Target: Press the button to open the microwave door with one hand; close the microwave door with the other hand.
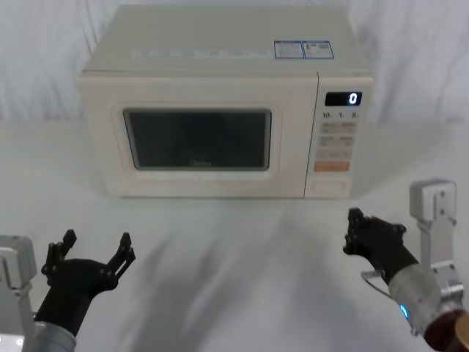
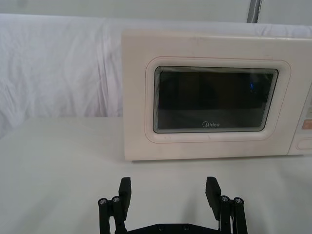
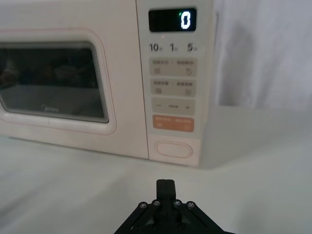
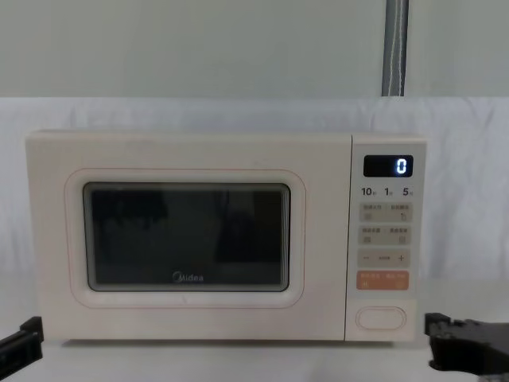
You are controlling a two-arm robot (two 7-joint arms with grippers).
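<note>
The cream microwave [image 1: 220, 103] stands at the back of the white table, its door [image 1: 198, 139] shut flush with the front. The wide oval button [image 1: 329, 187] sits lowest on the keypad, under the orange key; it also shows as the button [image 3: 172, 148] and the button [image 4: 381, 317]. My right gripper [image 1: 357, 233] hovers low in front of the keypad panel, fingers pressed together, a short way from the button. My left gripper [image 1: 95, 249] waits near the table's front left, open and holding nothing; its fingers [image 2: 126, 191] face the door window [image 2: 214, 100].
White cloth covers the table [image 1: 234, 242] and hangs behind the microwave. The display [image 1: 343, 98] reads 0. A dark pole [image 4: 394, 48] rises behind the oven on the right. Open tabletop lies between both grippers and the oven front.
</note>
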